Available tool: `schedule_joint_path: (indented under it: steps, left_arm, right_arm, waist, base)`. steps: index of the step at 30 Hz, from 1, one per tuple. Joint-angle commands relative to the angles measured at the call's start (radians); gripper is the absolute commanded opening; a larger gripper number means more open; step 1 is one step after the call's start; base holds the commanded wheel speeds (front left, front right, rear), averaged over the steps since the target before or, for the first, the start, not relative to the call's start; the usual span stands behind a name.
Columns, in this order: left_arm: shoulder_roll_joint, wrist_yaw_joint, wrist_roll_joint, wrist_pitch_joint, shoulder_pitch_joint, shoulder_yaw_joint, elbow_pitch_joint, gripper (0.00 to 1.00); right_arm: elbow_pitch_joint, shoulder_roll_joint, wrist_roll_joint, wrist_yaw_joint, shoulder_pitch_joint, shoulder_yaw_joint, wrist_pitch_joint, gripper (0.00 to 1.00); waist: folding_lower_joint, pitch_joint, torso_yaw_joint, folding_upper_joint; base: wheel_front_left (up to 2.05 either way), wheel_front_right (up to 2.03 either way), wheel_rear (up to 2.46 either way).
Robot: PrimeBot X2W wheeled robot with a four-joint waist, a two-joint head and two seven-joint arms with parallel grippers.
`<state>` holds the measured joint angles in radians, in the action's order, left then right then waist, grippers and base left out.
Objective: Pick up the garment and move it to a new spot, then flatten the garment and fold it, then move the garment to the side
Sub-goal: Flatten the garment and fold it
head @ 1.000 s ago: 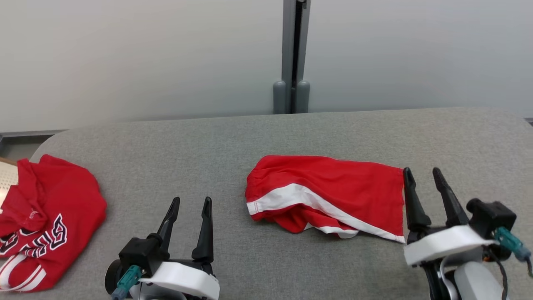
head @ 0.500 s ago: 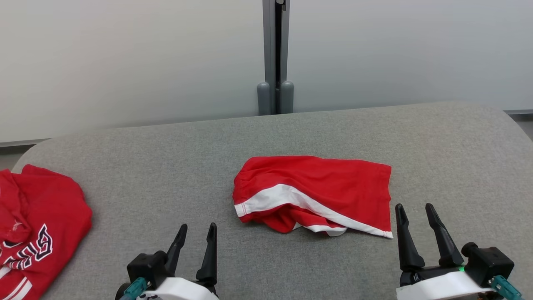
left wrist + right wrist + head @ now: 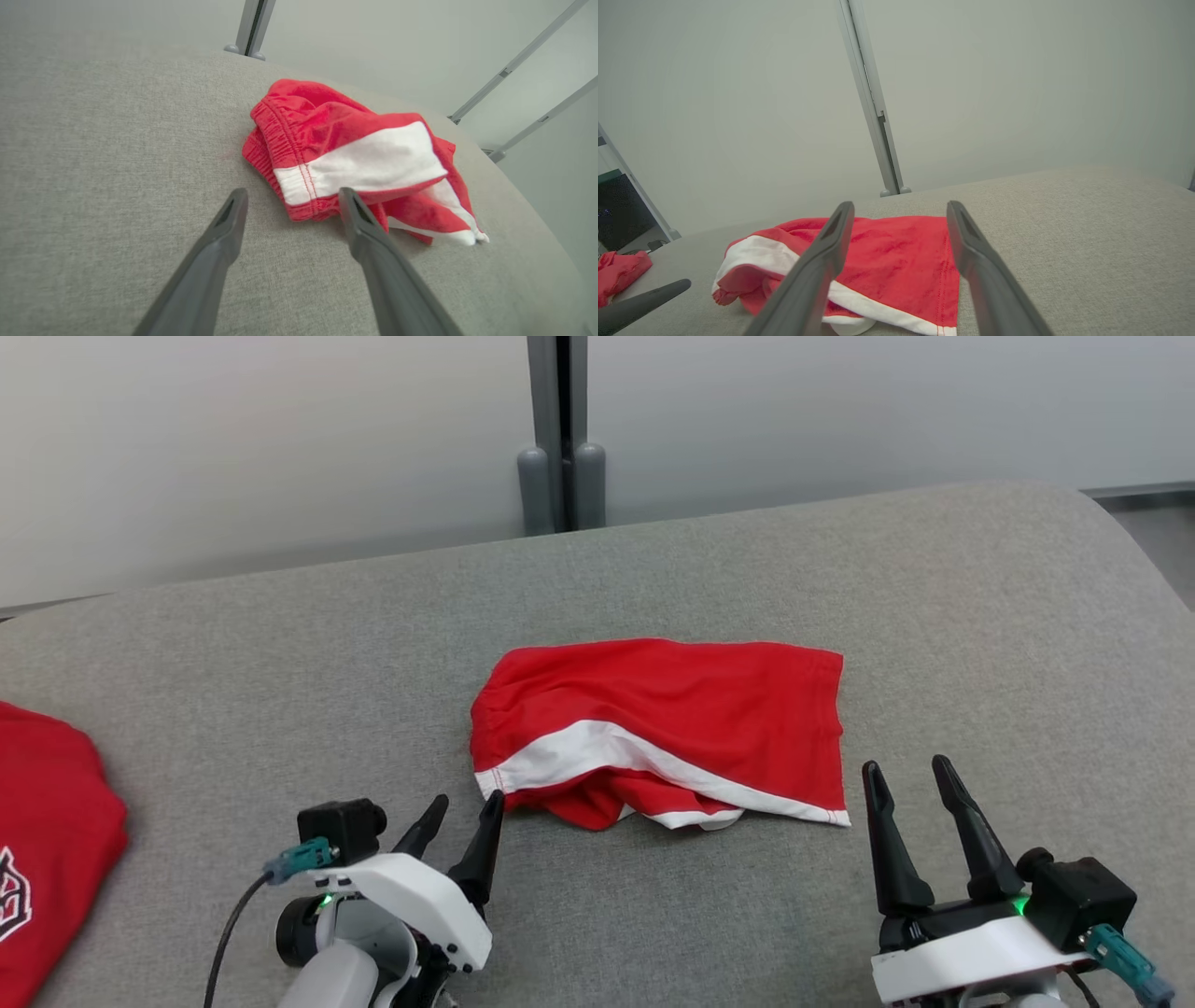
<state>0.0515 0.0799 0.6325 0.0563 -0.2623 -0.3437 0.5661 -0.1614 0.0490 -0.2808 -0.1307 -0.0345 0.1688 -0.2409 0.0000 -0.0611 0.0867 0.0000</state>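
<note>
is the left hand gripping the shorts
No, the left hand is open, its fingers wide apart at the corner of the shorts, not closed on it.

Black tapered fingers (image 3: 887,845), white wrist shells (image 3: 962,959), teal cable plugs (image 3: 297,859)

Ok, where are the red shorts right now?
In the head view the shorts lie in the middle of the grey cushion, the left gripper by their near left corner, the right gripper by their near right corner.
</note>
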Motion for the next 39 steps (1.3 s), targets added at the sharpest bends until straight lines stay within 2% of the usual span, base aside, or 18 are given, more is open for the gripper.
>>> schedule_joint_path:
  steps: [1, 7, 16, 17, 19, 24, 33, 37, 39]
  left_arm:
    - [0.004, 0.011, 0.02, -0.01, -0.027, 0.008, 0.019, 1.0]
    - [0.004, 0.033, 0.075, -0.044, -0.088, 0.015, 0.076, 1.0]
    - [0.02, 0.048, 0.11, -0.029, -0.145, 0.0, 0.147, 1.0]
    - [0.019, 0.048, 0.116, -0.027, -0.146, -0.003, 0.15, 0.51]
    - [0.021, 0.051, 0.119, -0.015, -0.153, -0.01, 0.152, 0.0]
    - [0.029, 0.051, 0.123, 0.023, -0.143, -0.037, 0.137, 0.0]
    - [0.055, 0.052, 0.099, 0.053, -0.127, -0.1, 0.058, 0.0]
    - [0.053, 0.047, 0.084, 0.056, -0.123, -0.117, 0.028, 0.0]
    - [0.051, 0.044, 0.08, 0.053, -0.126, -0.124, 0.014, 0.0]
  right_arm:
    - [0.007, 0.003, 0.002, 0.0, -0.012, -0.001, 0.003, 1.0]
    - [0.019, 0.002, 0.002, 0.0, -0.029, -0.001, 0.001, 1.0]
    - [0.018, 0.002, 0.001, 0.0, -0.043, -0.003, -0.001, 1.0]
    - [0.016, 0.002, 0.0, 0.0, -0.041, -0.005, -0.002, 1.0]
    - [0.009, 0.002, -0.002, 0.0, -0.037, -0.008, -0.003, 1.0]
    - [-0.037, 0.003, -0.014, 0.0, -0.031, -0.023, 0.02, 1.0]
    - [-0.238, 0.002, -0.118, 0.0, -0.094, -0.042, 0.102, 1.0]
    - [-0.355, 0.003, -0.105, 0.0, -0.149, -0.046, 0.119, 1.0]
    - [-0.414, 0.002, -0.062, 0.0, -0.179, -0.057, 0.117, 1.0]
  waist:
    - [0.0, -0.029, 0.025, 0.0]
    - [0.0, -0.058, 0.048, 0.0]
    - [0.0, -0.078, 0.069, 0.0]
    - [0.0, -0.078, 0.068, 0.0]
    - [0.0, -0.077, 0.064, 0.0]
    - [0.0, -0.067, 0.044, 0.0]
    - [0.0, -0.064, -0.005, 0.0]
    - [0.0, -0.071, -0.024, 0.0]
    - [0.0, -0.077, -0.038, 0.0]
  base:
    - [0.0, 0.0, 0.0]
    - [0.0, 0.0, 0.0]
    - [0.0, 0.0, 0.0]
    - [0.0, 0.0, 0.0]
    - [0.0, 0.0, 0.0]
    - [0.0, 0.0, 0.0]
    - [0.0, 0.0, 0.0]
    - [0.0, 0.0, 0.0]
    - [0.0, 0.0, 0.0]
